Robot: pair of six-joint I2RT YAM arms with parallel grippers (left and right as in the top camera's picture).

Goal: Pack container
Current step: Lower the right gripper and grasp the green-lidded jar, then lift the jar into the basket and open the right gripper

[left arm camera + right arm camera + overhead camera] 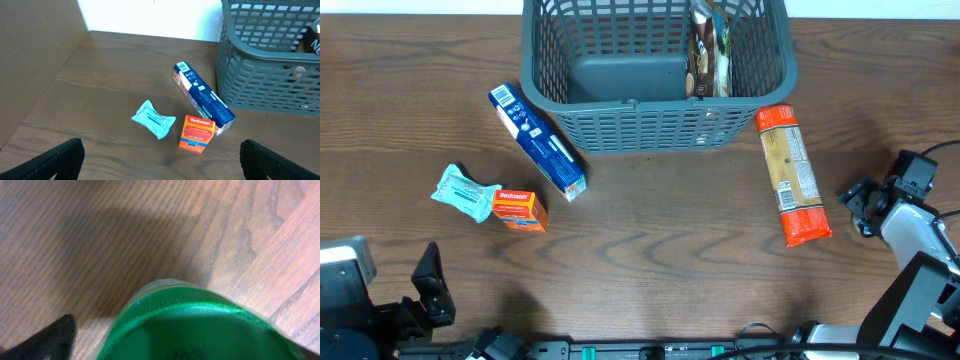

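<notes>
Left fingers [60,160] spread wide apart, nothing between them. Just ahead of them on the table [100,75], a teal packet [153,118] beside an orange box [198,132]; beyond those, a long blue box [202,97]. Further ahead and to their right, well apart, the container [260,75], upright, with a brown packet [708,55] inside. Right fingers [52,337] just beside a green round rim [195,325]; apart, not clamped. Orange-and-tan packet [793,175] left of the right fingers, near the container's corner.

container [650,128] left side free, packets [710,55] (upright) blocking right
</notes>
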